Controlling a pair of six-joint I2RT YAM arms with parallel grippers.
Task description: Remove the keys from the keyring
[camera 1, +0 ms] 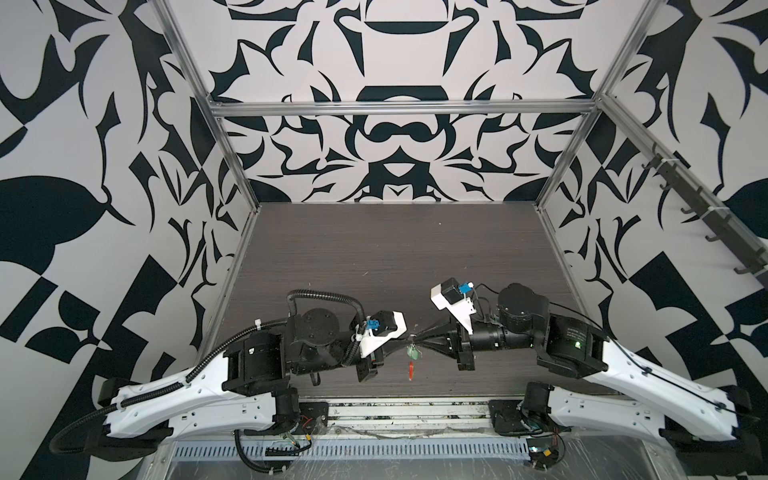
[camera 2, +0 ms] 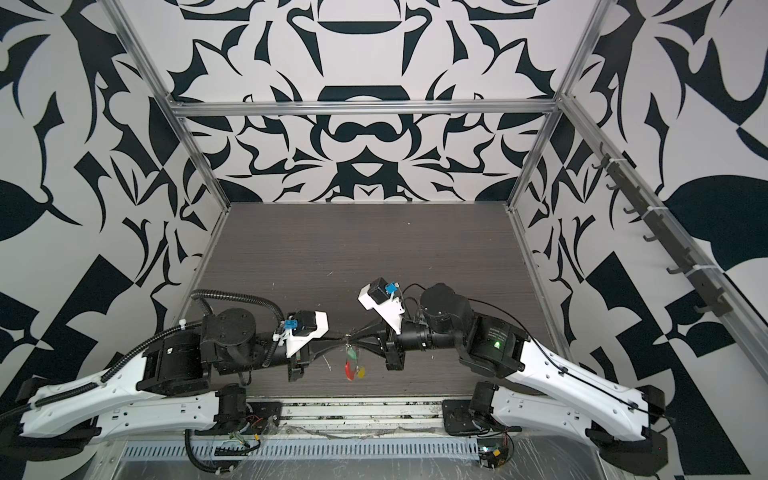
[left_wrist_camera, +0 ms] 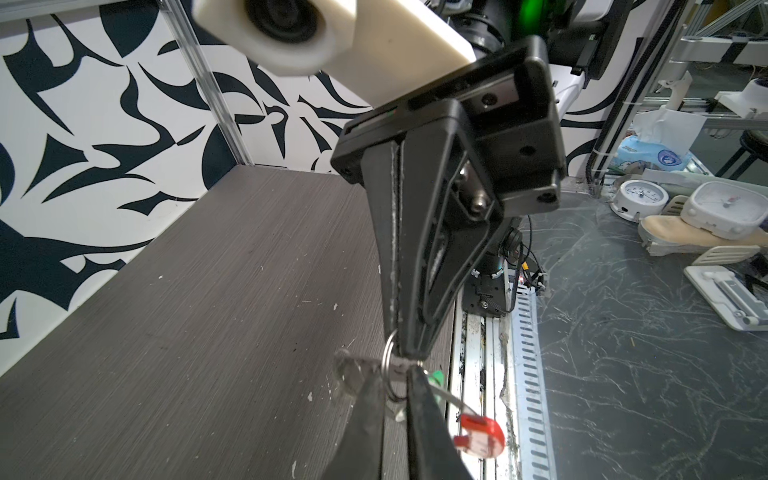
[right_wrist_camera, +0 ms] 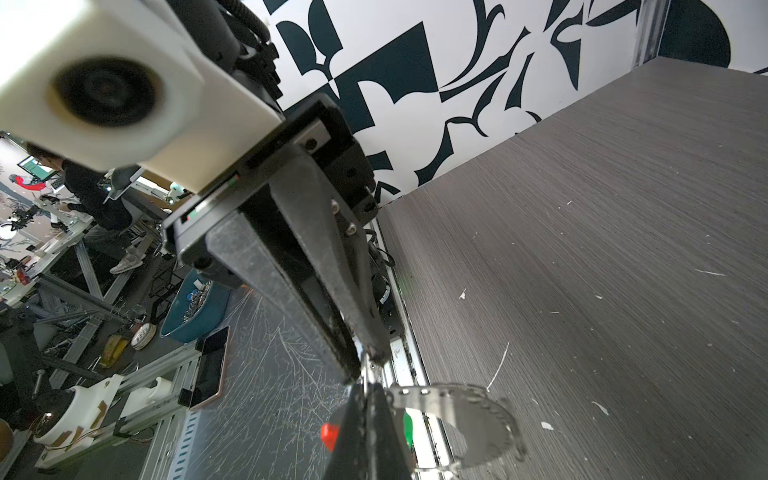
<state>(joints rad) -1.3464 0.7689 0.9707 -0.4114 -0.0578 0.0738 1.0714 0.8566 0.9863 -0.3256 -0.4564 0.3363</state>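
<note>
Your left fingers (left_wrist_camera: 424,436) stand narrow and your right fingers (left_wrist_camera: 411,270) are pressed together; the two pairs meet tip to tip above the worktop's (camera 1: 374,257) 6 o'clock edge; both nip the keys (left_wrist_camera: 348,376) where they join the keyring (left_wrist_camera: 478,434); which piece each grips you cannot tell; the keyring hangs below them, green tag (camera 1: 412,353) uppermost.
</note>
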